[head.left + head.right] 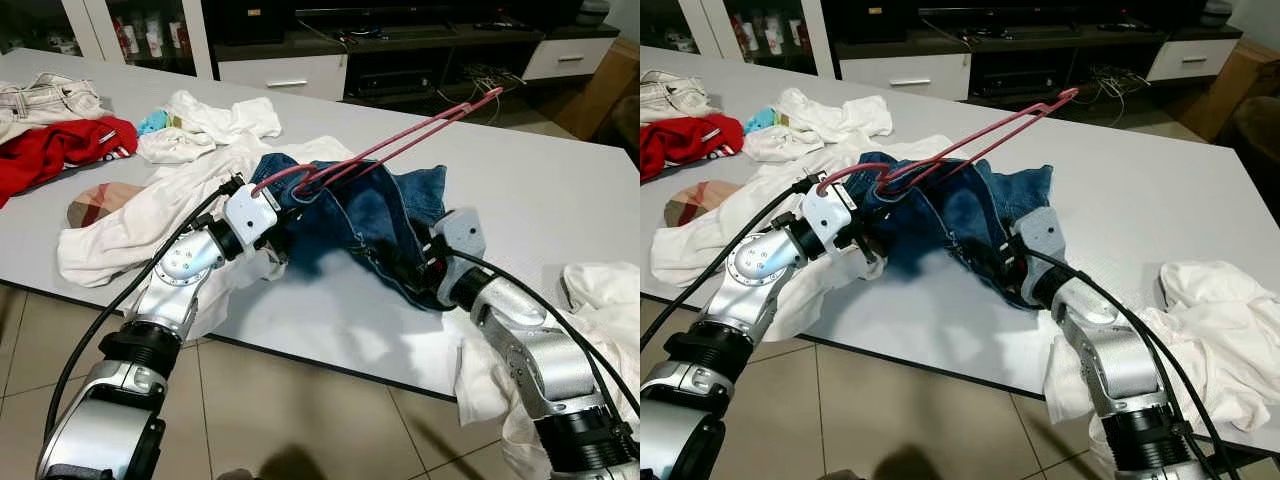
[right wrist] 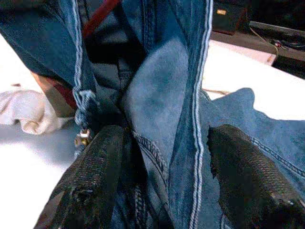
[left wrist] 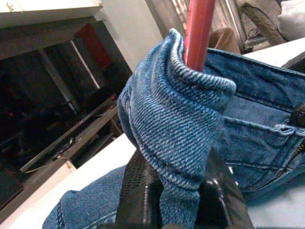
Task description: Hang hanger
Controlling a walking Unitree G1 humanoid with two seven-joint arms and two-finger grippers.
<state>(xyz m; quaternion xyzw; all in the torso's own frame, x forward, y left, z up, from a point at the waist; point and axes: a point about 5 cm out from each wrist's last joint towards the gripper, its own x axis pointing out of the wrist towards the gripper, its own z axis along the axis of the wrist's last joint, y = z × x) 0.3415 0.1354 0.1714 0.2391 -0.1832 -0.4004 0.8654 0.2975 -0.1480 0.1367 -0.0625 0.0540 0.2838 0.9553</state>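
Between left hand (image 3: 174, 200) fingers, jeans (image 1: 380, 215), hanger (image 1: 400, 140)

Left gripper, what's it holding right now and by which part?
The left gripper is shut on a bunched fold of the jeans, where the red hanger runs through the denim.

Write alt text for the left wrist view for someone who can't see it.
The left gripper pinches a fold of blue denim jeans between its two black fingers, with a red hanger bar rising out of the fold. More denim is held up behind, above a white table, with dark furniture beyond.
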